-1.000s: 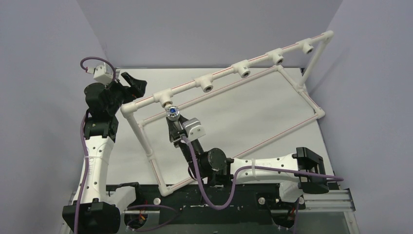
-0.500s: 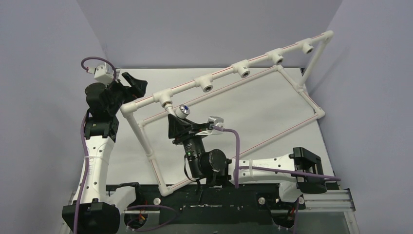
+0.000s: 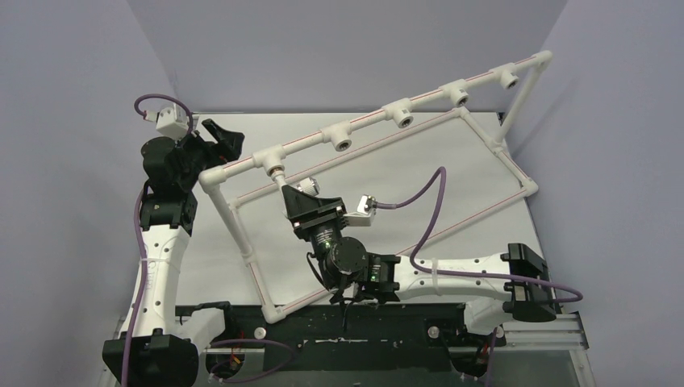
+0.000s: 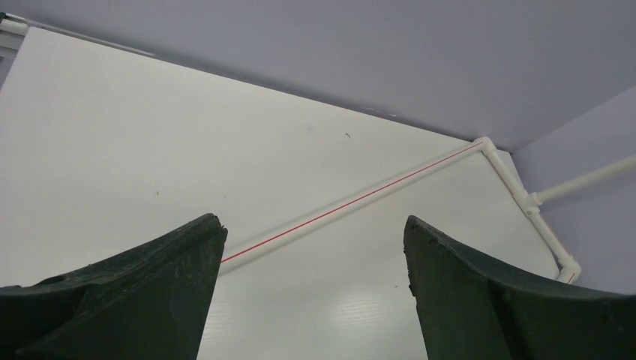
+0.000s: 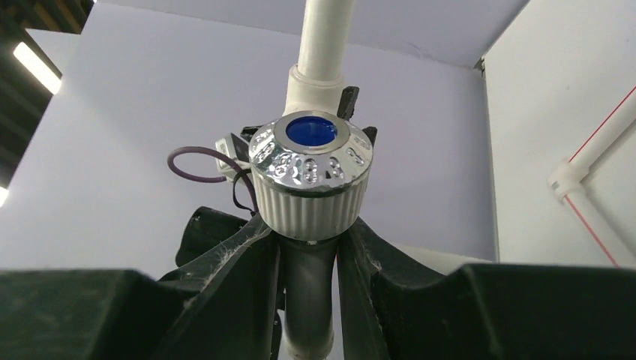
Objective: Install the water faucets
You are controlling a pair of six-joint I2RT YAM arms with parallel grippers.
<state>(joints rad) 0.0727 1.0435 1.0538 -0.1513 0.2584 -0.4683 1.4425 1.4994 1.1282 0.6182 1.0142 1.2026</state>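
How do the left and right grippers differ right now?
The left gripper stands wide open and empty; the right gripper is shut on the water faucet. The left sits near a corner of the pipe frame; the right is at its leftmost tee socket. Both are dark.

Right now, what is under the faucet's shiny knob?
The grey stem of the faucet, clamped between the fingers of the right pincer. The fingers cover its sides, and its lower end cannot be made out.

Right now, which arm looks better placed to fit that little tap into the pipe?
Right. The right gripper is shut on the faucet at the leftmost tee socket; the left gripper is open, holding nothing.
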